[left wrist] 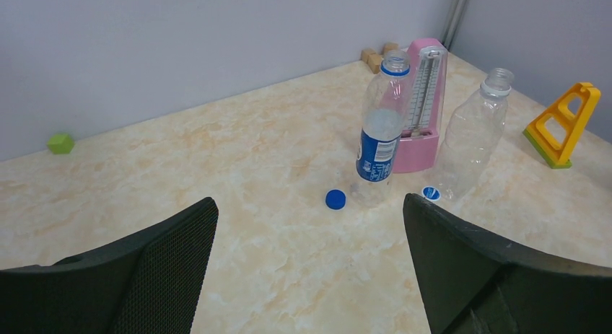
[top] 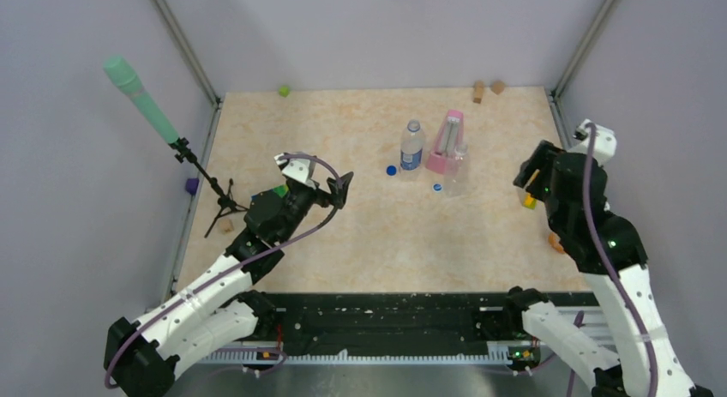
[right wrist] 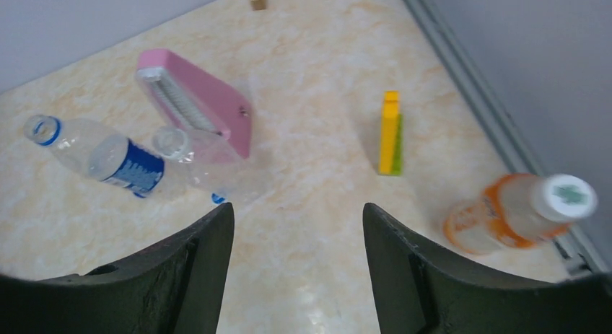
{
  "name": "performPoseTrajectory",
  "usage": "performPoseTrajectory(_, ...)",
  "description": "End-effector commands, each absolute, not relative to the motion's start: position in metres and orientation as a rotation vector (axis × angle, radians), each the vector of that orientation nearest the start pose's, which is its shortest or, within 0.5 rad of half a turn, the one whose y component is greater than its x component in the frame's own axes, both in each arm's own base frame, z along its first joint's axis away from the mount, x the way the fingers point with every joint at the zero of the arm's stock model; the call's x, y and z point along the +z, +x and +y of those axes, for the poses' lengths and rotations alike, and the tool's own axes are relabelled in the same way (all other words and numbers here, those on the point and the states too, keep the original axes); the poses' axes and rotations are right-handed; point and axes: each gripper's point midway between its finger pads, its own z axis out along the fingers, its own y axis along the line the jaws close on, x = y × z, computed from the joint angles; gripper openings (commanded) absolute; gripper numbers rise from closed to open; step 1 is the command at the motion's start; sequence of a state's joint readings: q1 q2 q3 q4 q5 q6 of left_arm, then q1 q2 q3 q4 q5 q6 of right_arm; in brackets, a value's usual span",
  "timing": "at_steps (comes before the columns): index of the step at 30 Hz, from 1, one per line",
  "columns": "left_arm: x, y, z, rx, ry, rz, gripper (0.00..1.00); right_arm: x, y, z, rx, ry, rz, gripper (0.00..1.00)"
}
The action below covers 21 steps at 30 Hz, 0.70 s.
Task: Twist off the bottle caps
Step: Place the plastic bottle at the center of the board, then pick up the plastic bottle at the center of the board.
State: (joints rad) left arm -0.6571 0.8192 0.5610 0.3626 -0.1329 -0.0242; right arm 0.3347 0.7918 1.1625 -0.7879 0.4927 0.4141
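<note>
Orange bottle [right wrist: 491, 220] capped beside right rail [right wrist: 469, 81], left claw [left wrist: 309, 203] apart, right claw [right wrist: 297, 208] apart

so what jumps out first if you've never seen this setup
The pink metronome stands out, toward the far middle of the table, flanked by two uncapped clear bottles: the blue-labelled bottle on its left and the plain bottle on its right. A dark blue cap lies loose beside the labelled one. At the right edge, the orange bottle has its white cap on.
</note>
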Motion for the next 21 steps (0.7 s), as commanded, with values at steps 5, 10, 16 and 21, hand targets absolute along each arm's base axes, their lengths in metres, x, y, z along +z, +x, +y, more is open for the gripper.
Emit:
performPoseTrajectory(5,0.303,0.285,-0.187,-0.454,0.332,1.398,0.99,0.3,0.179,-0.063,-0.439,0.673,1.954,0.68)
performPoseTrajectory(10,0.304,0.283,-0.184,-0.454,0.329,1.394,0.99,0.305,0.17,-0.081,-0.538,0.748,1.902,0.73)
performPoseTrajectory(16,0.303,0.281,-0.192,-0.503,0.345,1.397,0.99,0.296,0.182,-0.093,-0.541,0.772,1.958,0.73)
performPoseTrajectory(21,0.302,0.277,-0.197,-0.541,0.355,1.404,0.99,0.29,0.187,-0.119,-0.528,0.842,1.954,0.73)
